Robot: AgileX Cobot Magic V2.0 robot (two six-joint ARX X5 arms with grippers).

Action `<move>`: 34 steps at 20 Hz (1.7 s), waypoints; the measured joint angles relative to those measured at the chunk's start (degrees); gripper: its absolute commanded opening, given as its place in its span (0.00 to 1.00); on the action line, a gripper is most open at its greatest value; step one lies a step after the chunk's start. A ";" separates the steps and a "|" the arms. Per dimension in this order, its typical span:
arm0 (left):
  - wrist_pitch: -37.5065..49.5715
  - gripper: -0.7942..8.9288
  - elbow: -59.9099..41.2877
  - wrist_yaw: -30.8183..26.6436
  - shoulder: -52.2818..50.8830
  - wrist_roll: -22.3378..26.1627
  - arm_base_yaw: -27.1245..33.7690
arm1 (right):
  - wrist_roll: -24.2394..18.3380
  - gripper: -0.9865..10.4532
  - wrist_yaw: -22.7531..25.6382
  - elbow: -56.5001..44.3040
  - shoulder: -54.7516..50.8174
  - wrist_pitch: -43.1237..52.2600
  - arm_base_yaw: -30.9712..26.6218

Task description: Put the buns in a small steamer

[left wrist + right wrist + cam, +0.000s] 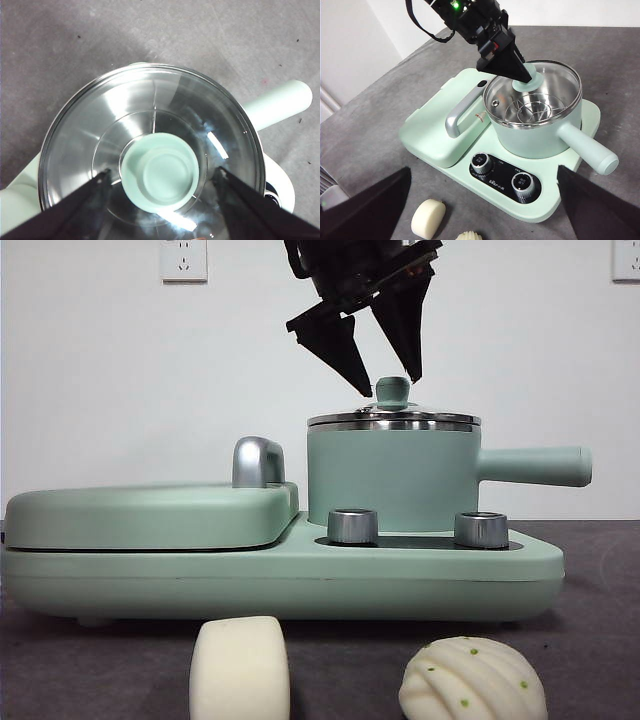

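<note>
1. Front view: the left gripper (385, 380) hangs over the small steamer (392, 478), jaws spread to either side of the lid's green knob (393, 391) and gripping nothing. The lid (393, 420) sits on the pot. The buns wait on the table in front of the cooker base (280, 575): the smooth bun (239, 668) beside the pleated bun (472, 678), apart from each other.

2. Left wrist view: the knob (161, 173) lies between the open jaws, neither touching it. The step in hand looks like lid removal; the next move calls for closing squarely on the knob, then a straight lift.

3. Right wrist view: the right gripper (482, 205) waits wide open and empty above the table's near side, both buns just below it. Small print by the two dials (504, 173) is too small to read; no brand shows.
</note>
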 measured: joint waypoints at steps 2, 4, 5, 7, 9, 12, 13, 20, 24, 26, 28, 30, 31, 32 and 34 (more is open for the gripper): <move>0.04 0.38 0.00 0.00 0.24 0.24 0.00 | 0.00 0.49 0.00 0.00 0.00 0.00 0.00; 0.37 0.33 0.00 0.00 0.72 0.48 0.00 | 0.00 0.49 0.00 0.00 0.00 0.00 0.00; 0.48 0.32 0.00 0.00 0.90 0.66 0.00 | 0.00 0.49 0.00 0.00 0.00 0.00 0.00; 0.72 0.25 0.00 0.00 1.07 0.87 0.00 | 0.00 0.49 0.00 0.00 0.00 0.00 0.00; 0.52 0.20 0.00 0.07 1.07 1.18 -0.02 | 0.00 0.49 0.00 0.00 0.00 0.02 0.00; 0.55 0.20 0.02 0.04 1.07 1.44 -0.07 | 0.00 0.49 0.00 0.00 0.00 0.00 0.00; 0.55 0.20 0.02 0.04 1.07 1.46 -0.11 | 0.00 0.49 0.00 0.00 0.00 0.02 0.00; -3.72 0.20 4.48 -0.24 1.20 1.44 -0.17 | 0.00 0.49 0.00 0.00 0.00 0.02 0.00; -6.38 0.20 7.32 -0.24 1.20 1.22 0.37 | 0.55 0.49 0.00 1.75 3.23 -4.76 0.37; -6.91 0.20 7.85 -0.24 1.20 1.16 1.49 | 0.90 0.49 0.02 2.97 6.64 -7.50 1.95; -6.97 0.20 7.87 -0.24 1.18 1.03 3.30 | 1.31 0.49 0.04 4.42 10.23 -8.85 4.66; -6.99 0.20 7.87 -0.26 1.01 0.94 5.44 | 2.29 0.49 0.48 6.03 13.99 -8.92 8.55; -7.02 0.20 7.87 -0.26 0.66 0.74 6.64 | 3.04 0.49 1.86 6.73 15.91 -8.96 11.06; -7.10 0.20 7.87 -0.24 0.13 0.63 7.74 | 3.82 0.49 3.78 7.50 17.99 -8.98 13.94; -7.39 0.20 7.87 -0.24 -1.40 0.13 10.36 | 5.44 0.49 8.98 9.07 22.60 -8.90 20.65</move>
